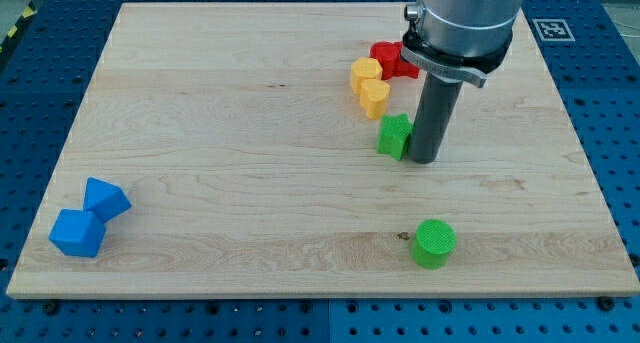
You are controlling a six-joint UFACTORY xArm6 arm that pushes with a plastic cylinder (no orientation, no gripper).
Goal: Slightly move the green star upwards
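The green star lies on the wooden board, right of centre. My tip touches the board just to the star's right, against its right side. The dark rod rises from there to the arm's grey body at the view's top. Two yellow blocks sit just above the star, one behind the other. A red block lies above them, partly hidden by the arm.
A green cylinder stands near the board's bottom edge, below my tip. Two blue blocks lie together at the bottom left corner. A blue perforated table surrounds the board.
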